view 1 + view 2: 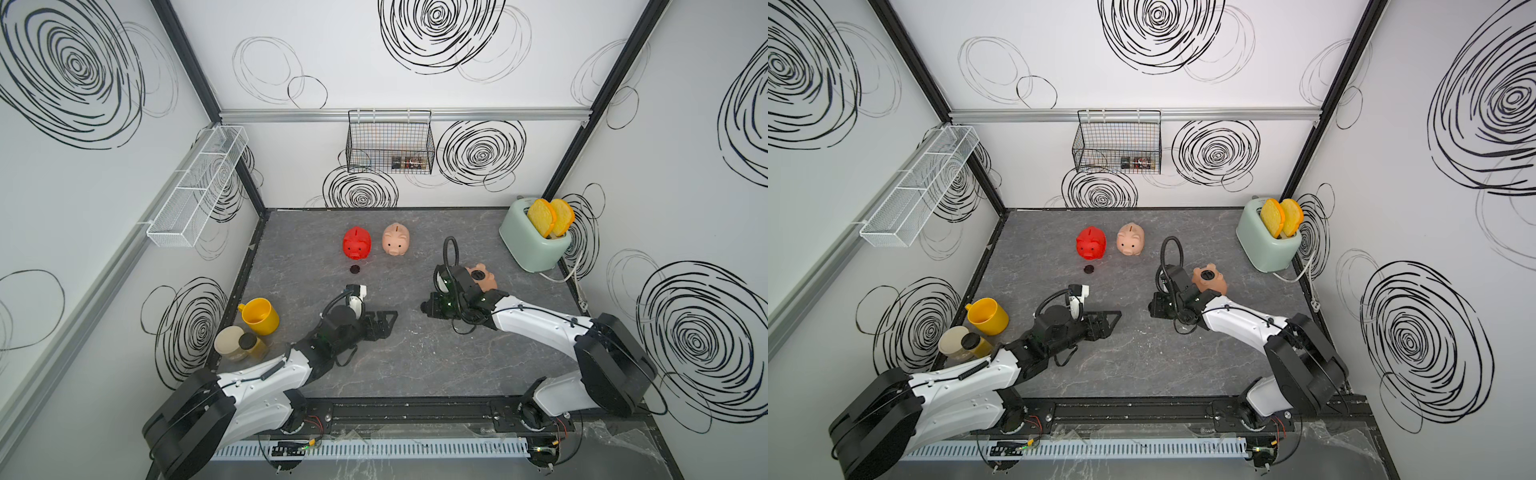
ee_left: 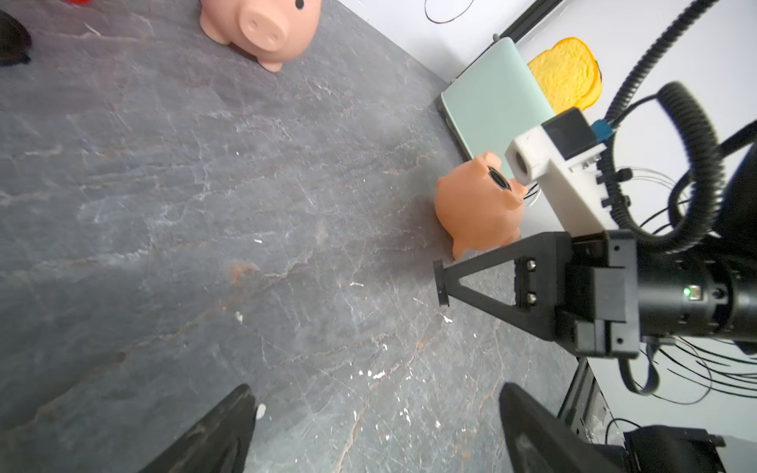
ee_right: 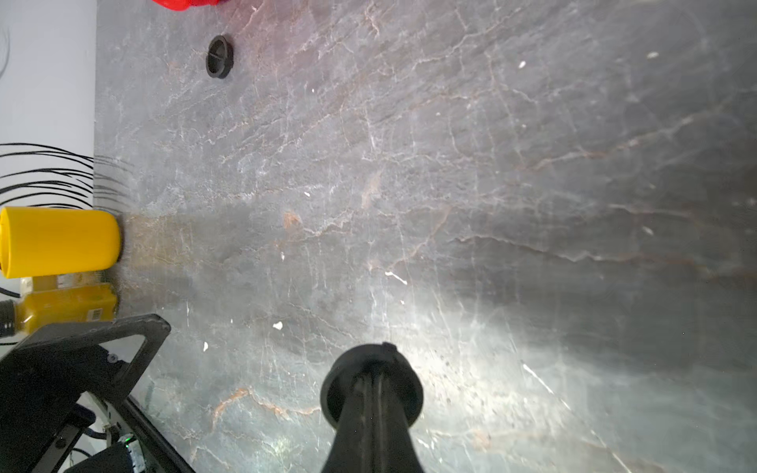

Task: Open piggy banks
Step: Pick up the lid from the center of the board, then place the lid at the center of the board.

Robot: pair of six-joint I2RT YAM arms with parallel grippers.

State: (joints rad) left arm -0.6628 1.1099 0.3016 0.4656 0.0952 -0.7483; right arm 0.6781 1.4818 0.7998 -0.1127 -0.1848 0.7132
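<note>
Both top views show a bright red piggy bank (image 1: 356,243) (image 1: 1091,243) and a pale pink one (image 1: 396,239) (image 1: 1130,239) upright at the back of the table. A loose round black plug (image 1: 354,270) (image 3: 219,56) lies in front of the red pig. The peach-tan piggy bank (image 1: 482,276) (image 2: 475,209) lies belly up to the right, showing a dark round belly hole. My right gripper (image 1: 426,307) (image 3: 370,381) is left of that pig, shut on a second black plug. My left gripper (image 1: 386,320) (image 2: 377,417) hovers open over bare table, nothing between its fingers.
A mint toaster (image 1: 534,237) with two bread slices stands at the back right. A yellow mug (image 1: 259,316) and two jars (image 1: 239,343) sit at the left edge. A black wire basket (image 1: 390,143) and a white rack (image 1: 195,187) hang on the walls.
</note>
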